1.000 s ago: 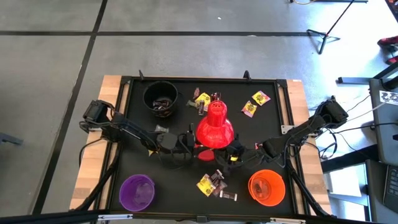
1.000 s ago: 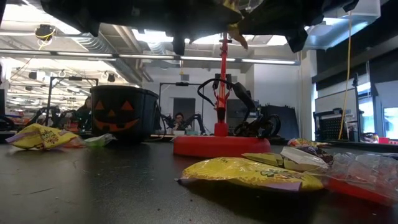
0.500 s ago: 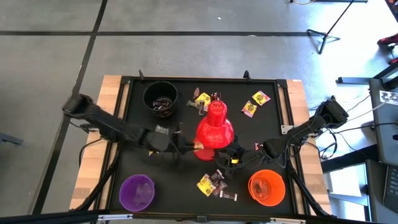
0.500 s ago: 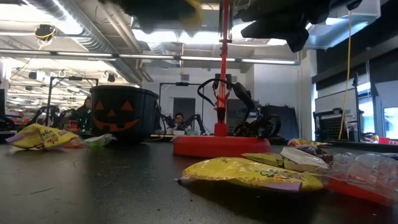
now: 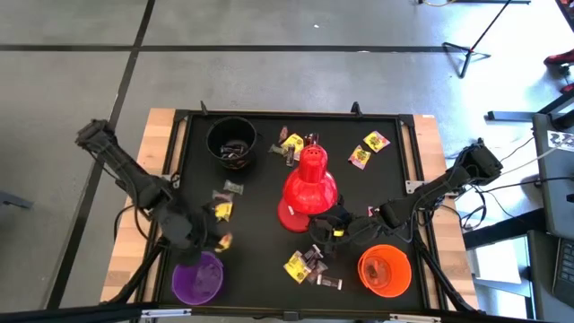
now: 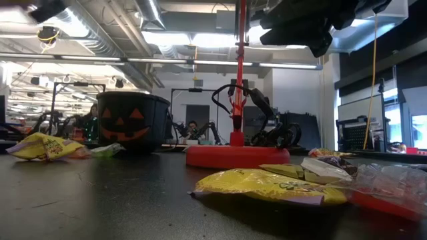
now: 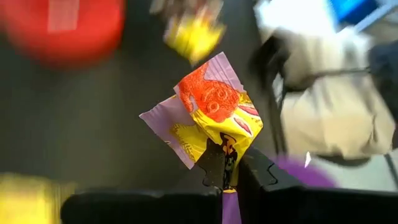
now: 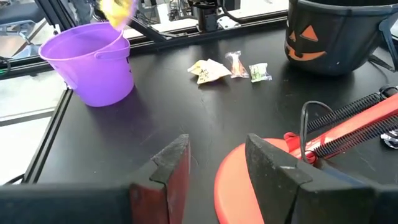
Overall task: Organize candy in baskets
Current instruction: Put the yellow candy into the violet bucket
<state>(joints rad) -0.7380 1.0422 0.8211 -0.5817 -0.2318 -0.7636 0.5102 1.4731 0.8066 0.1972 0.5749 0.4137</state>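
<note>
My left gripper (image 5: pixel 218 242) is shut on a yellow candy (image 7: pixel 214 115) with a pale purple edge and an orange mark. It holds the candy in the air beside the far right rim of the purple basket (image 5: pixel 197 276); the right wrist view shows it as a yellow blur (image 8: pixel 118 9) above that basket (image 8: pixel 93 62). My right gripper (image 8: pixel 221 165) stands open and empty at the near right of the red lamp's base (image 5: pixel 296 213). The black basket (image 5: pixel 231 142) holds dark candy. The orange basket (image 5: pixel 386 269) stands near right. Loose candy (image 5: pixel 303 266) lies on the mat. My left gripper pinches one end of the candy's wrapper (image 7: pixel 225 149) between its two fingertips (image 7: pixel 214 167). The rest of the crumpled wrapper sticks out beyond the fingers. The candy is lifted clear of the table.
The red desk lamp (image 5: pixel 309 184) stands mid-table, its base (image 8: pixel 249 186) right by my right fingers. More candy lies left of the lamp (image 5: pixel 221 208), behind it (image 5: pixel 291 144) and far right (image 5: pixel 368 148). A raised black frame edges the mat.
My left gripper has swung from beside the lamp's base toward the table's near left corner, rising and turning, and carries the yellow candy over to the purple basket. My right arm has stayed by the lamp.
</note>
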